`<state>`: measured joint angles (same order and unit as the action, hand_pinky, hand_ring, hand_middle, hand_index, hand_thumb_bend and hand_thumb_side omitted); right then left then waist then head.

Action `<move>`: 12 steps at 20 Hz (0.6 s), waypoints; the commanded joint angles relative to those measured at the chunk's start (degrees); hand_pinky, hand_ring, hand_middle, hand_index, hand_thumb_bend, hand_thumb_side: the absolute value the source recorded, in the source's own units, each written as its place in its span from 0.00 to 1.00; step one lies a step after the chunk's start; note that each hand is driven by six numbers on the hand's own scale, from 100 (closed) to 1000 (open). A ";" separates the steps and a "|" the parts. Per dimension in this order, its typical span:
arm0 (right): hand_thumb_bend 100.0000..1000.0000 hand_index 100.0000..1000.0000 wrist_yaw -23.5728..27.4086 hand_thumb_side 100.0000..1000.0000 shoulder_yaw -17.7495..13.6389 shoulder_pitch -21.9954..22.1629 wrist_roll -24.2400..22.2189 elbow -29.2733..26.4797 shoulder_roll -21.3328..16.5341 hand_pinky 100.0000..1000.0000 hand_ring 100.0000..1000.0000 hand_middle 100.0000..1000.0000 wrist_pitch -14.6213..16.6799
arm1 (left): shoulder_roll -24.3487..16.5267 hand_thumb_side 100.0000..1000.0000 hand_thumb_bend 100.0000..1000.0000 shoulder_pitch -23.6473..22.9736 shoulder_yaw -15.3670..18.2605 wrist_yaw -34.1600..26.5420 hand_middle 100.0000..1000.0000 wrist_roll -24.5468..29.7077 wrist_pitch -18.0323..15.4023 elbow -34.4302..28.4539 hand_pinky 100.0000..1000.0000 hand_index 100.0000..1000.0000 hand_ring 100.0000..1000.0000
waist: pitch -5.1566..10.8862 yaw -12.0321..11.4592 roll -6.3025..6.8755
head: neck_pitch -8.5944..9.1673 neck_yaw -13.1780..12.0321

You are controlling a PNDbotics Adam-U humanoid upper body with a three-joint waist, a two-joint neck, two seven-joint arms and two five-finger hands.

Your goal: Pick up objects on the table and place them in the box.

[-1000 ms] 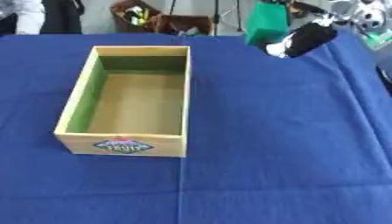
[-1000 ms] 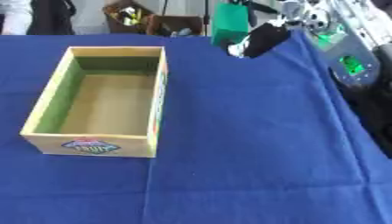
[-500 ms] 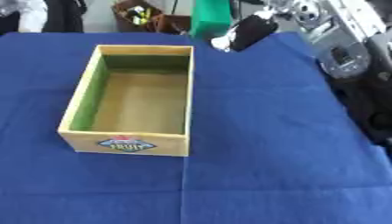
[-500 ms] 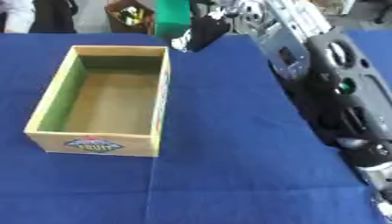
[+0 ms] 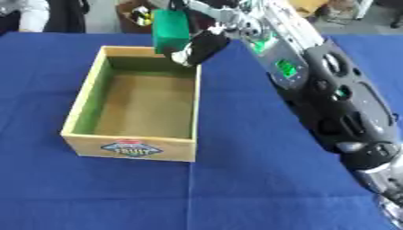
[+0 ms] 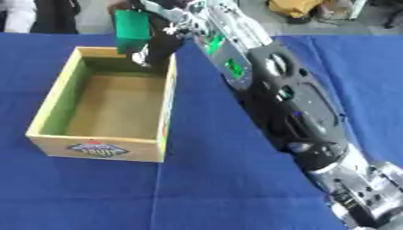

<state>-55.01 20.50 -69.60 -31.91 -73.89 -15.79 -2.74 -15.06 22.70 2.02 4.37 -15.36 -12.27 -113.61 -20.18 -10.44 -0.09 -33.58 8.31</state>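
The table [image 5: 236, 188], under a blue cloth, shows no loose objects in either view; the only task thing in sight is the one being carried. The right arm [image 5: 330, 99] reaches in from the lower right across the cloth to the far end of the box [image 5: 130, 146]. The box, wooden with green inner walls and a label on its near face, sits left of centre and holds nothing that can be seen. The right hand [image 5: 201, 45] hangs over the box's far right corner, its fingers curled round a green block [image 5: 170, 30], which is in the air above the far rim, tilted a little and not yet inside. The left hand shows in neither view. By my judgement the pick is done and the carry is nearly over: what remains is to bring the block down past the rim and release it. Whether other objects wait outside the views I cannot tell.
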 commanded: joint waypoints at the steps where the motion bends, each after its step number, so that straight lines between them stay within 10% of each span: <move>1: 0.00 0.33 -2.30 0.38 -0.22 -1.46 1.39 2.24 2.22 0.69 0.67 0.29 -0.43 | -0.57 0.95 0.00 1.04 -0.02 -0.34 0.86 0.14 -0.27 -0.98 0.50 0.81 0.69 | 1.04 -0.36 0.26 | 0.93 0.55; 12: 0.00 0.33 -13.45 0.35 -0.86 0.29 8.24 14.24 10.33 0.67 0.67 0.29 -4.09 | -0.15 0.95 0.00 1.61 -0.19 -0.86 0.85 -0.22 -0.83 -0.98 0.50 0.81 0.68 | 0.55 -1.48 0.09 | 1.48 1.30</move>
<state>-67.23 20.11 -68.29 -24.46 -60.07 -6.08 -6.49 -14.86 23.46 1.97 3.69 -15.45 -12.83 -113.61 -20.69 -11.79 -0.27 -32.72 9.48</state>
